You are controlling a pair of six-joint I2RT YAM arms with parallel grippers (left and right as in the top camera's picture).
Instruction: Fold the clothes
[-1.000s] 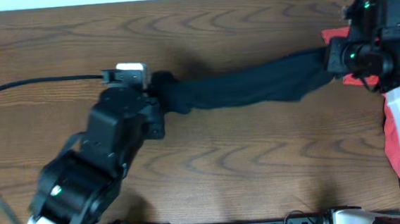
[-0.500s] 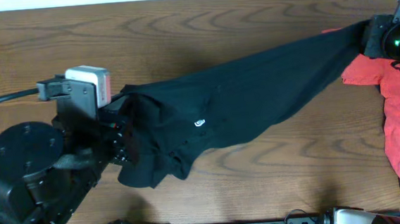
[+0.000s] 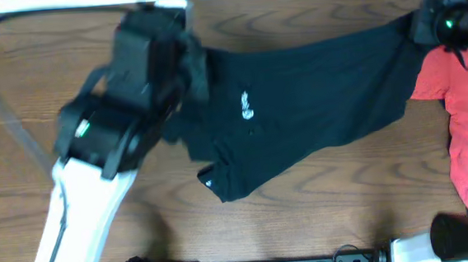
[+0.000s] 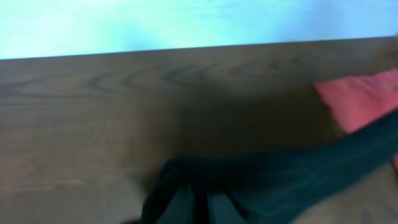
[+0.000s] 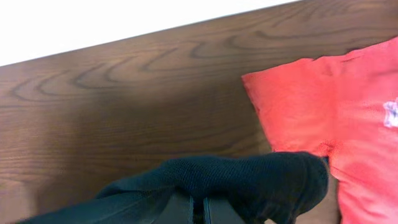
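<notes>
Left pincer (image 4: 200, 210) and right pincer (image 5: 199, 211) have swung toward the far edge of the table (image 3: 322, 216), each clamped shut on a corner of the clothes (image 3: 314, 100) — a bunched rope a second ago, now a sheet stretched between them. Spreading looks nearly done; no fold is made yet.

I can read no words or numbers from here. The black garment (image 3: 322, 92) carries a small white mark (image 3: 247, 105), between the two pincers and nearer the left pincer (image 4: 199, 208); it is too small to make out. On the red T-shirt (image 5: 348, 106), right of the right pincer (image 5: 199, 211), a bit of white print (image 5: 392, 115) is cut off at the edge.
</notes>
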